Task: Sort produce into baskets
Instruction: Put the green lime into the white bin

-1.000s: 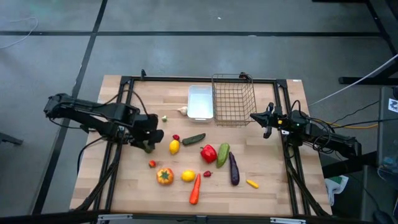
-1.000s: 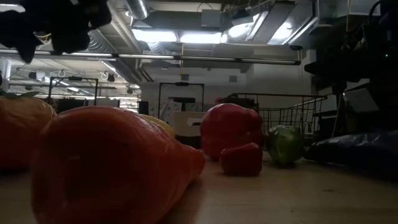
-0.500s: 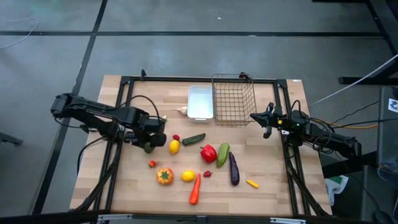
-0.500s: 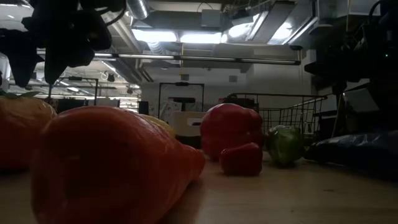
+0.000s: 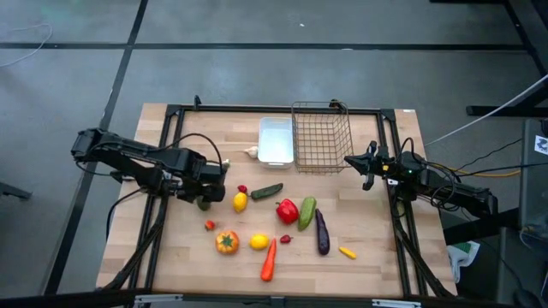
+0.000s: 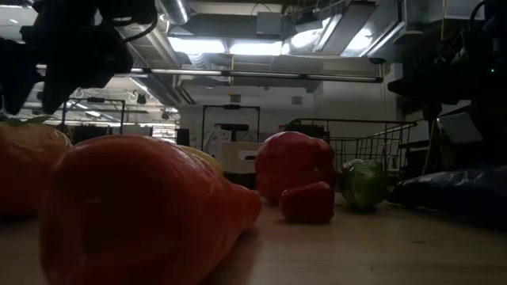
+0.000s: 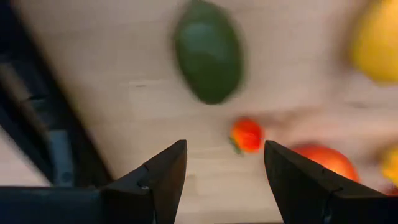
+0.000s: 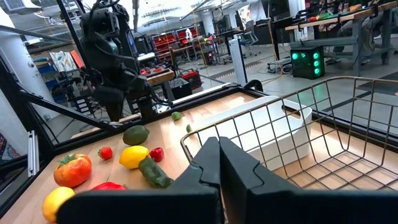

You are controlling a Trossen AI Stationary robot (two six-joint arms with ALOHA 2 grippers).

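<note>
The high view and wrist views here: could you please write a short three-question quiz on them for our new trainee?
1. True or false: the wire basket already holds produce.
2. Which gripper has its fingers open? A) left gripper B) right gripper C) both
3. Fill in: the left gripper hovers over a dark green ______, with a small red piece beyond it.

Key:
1. False; the basket and the white tray beside it both look empty.
2. A; the left fingers stand apart and hold nothing, the right ones are closed together beside the basket.
3. Oval fruit, avocado-like.
</note>
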